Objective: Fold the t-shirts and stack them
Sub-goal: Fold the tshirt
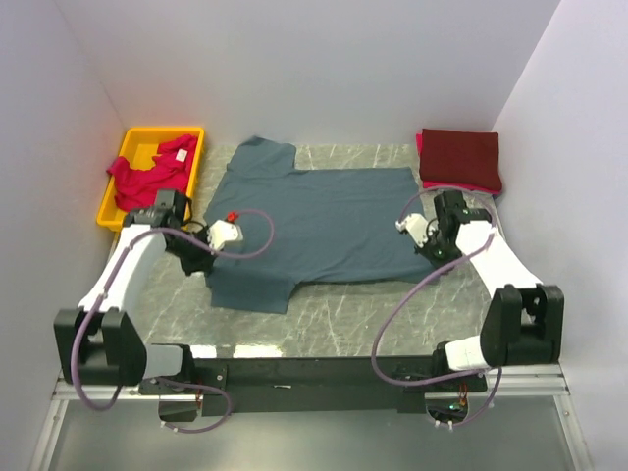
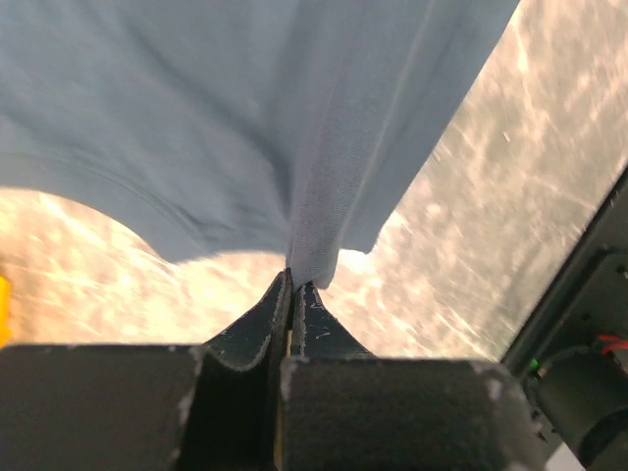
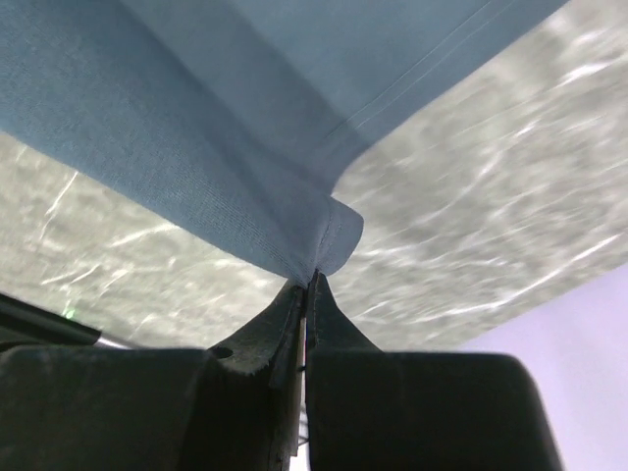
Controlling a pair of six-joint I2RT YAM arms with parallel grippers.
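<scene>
The slate blue-grey t-shirt [image 1: 314, 221] lies spread flat in the middle of the table, its sleeves on the left side. My left gripper [image 1: 201, 257] is shut on the shirt's left edge near the lower sleeve; the left wrist view has its jaws pinching a raised fold of blue-grey t-shirt [image 2: 314, 196] at the left gripper [image 2: 292, 285]. My right gripper [image 1: 432, 253] is shut on the lower right hem corner, seen up close as the right gripper [image 3: 312, 280] nipping the blue-grey t-shirt [image 3: 245, 147]. A pinkish-red t-shirt [image 1: 147, 177] lies crumpled in the bin. A maroon t-shirt [image 1: 461, 157] sits folded at the back right.
The yellow bin [image 1: 196, 147] stands at the back left beside the shirt's upper sleeve. White walls close in the table on three sides. Bare marble table [image 1: 334, 324] shows between the shirt and the arm bases.
</scene>
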